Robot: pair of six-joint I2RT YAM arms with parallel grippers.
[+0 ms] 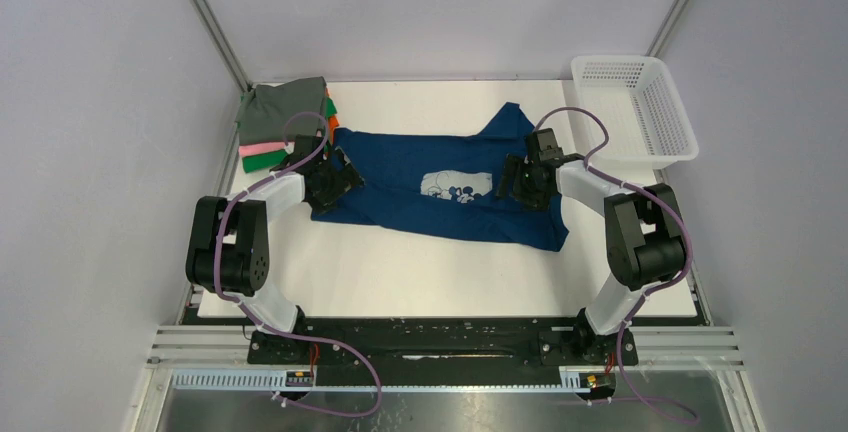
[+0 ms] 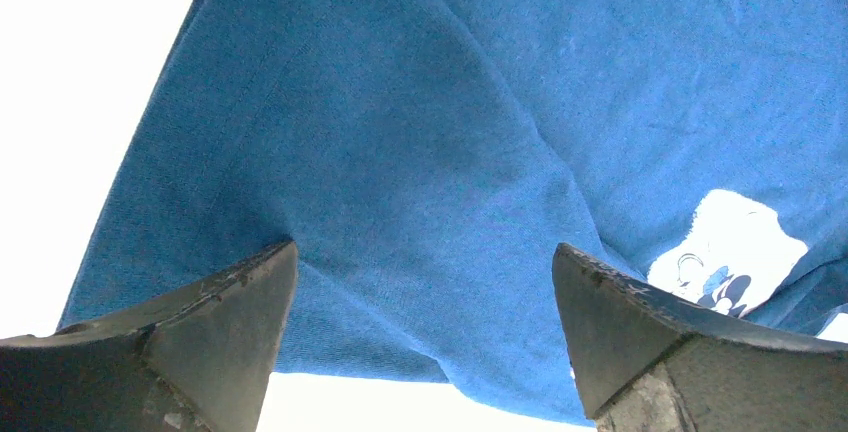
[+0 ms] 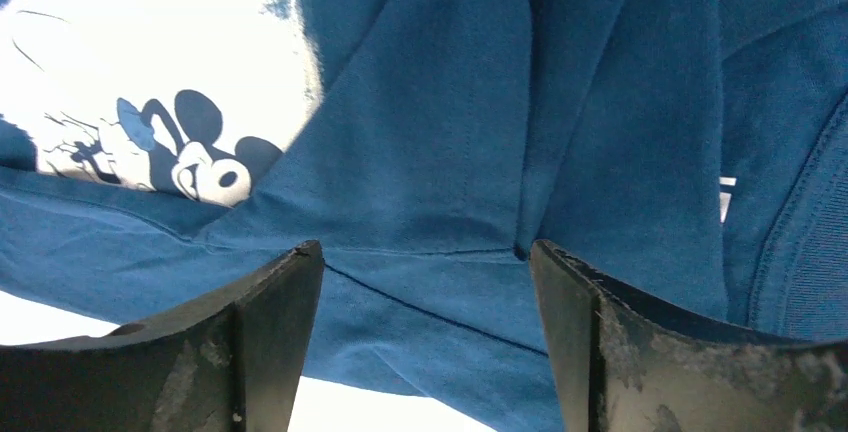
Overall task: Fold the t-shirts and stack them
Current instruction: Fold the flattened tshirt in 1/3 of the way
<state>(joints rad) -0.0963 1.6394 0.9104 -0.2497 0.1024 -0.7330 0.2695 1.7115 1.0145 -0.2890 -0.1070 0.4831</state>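
The dark blue t-shirt (image 1: 400, 197) lies crosswise in the middle of the top view, chest print (image 1: 455, 188) facing up. It is rumpled along its lower edge, and one sleeve pokes toward the upper right. The folded stack (image 1: 283, 122) of grey, pink, green and orange tees sits in the upper left corner of the table (image 1: 400, 277), just beside the shirt's left end.

The left gripper (image 1: 335, 177) hangs over that left end with its jaws spread as wide as they go and nothing between them but flat cloth below. The right gripper (image 1: 520, 180) stands over the right end, jaws also apart and holding nothing, and a pleat of fabric runs up between its fingertips in its wrist view.

The step in hand looks like taking both ends for a fold. To do it well, each pincer should press down to the table and pinch every layer at matching spots. The right one must catch the whole pleat rather than a single ply. Both should then lift together, keeping the cloth taut. The left end should travel away from the stack so it is not dragged into it.

The white basket (image 1: 640, 107) at the upper right is well apart.
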